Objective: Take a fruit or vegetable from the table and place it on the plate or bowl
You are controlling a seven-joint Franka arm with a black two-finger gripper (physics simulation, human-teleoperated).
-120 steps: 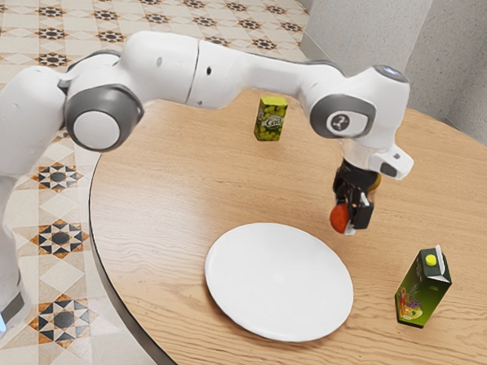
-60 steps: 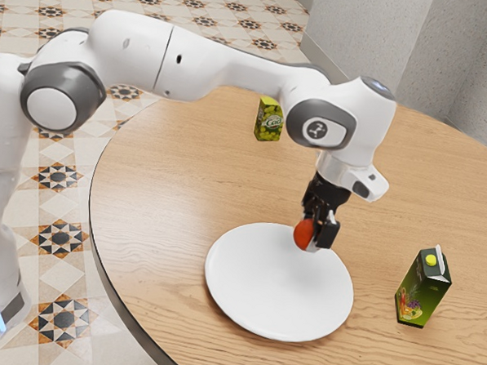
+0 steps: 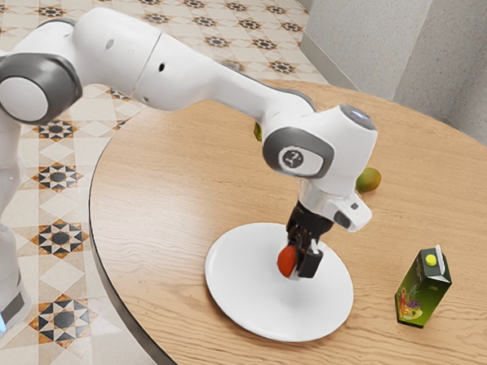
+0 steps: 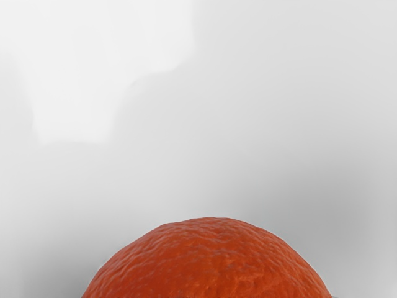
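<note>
Gripper (image 3: 299,264) clamped on the orange (image 3: 287,261), fingers on two sides of it. Orange sits low over the white plate (image 3: 241,285); can't tell if it's touching. Wrist view: orange (image 4: 205,261) right under the gripper, plate (image 4: 248,124) behind it. On the tabletop (image 3: 171,194): green-yellow fruit (image 3: 368,179) beyond the gripper, juice carton (image 3: 423,287) well off to the side.

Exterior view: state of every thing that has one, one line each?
gripper: shut on the orange, over the plate
orange: held, not yet released
plate: flat on the table
juice carton: upright, apart from the plate
green-yellow fruit: lying on the table, apart from the plate
</note>
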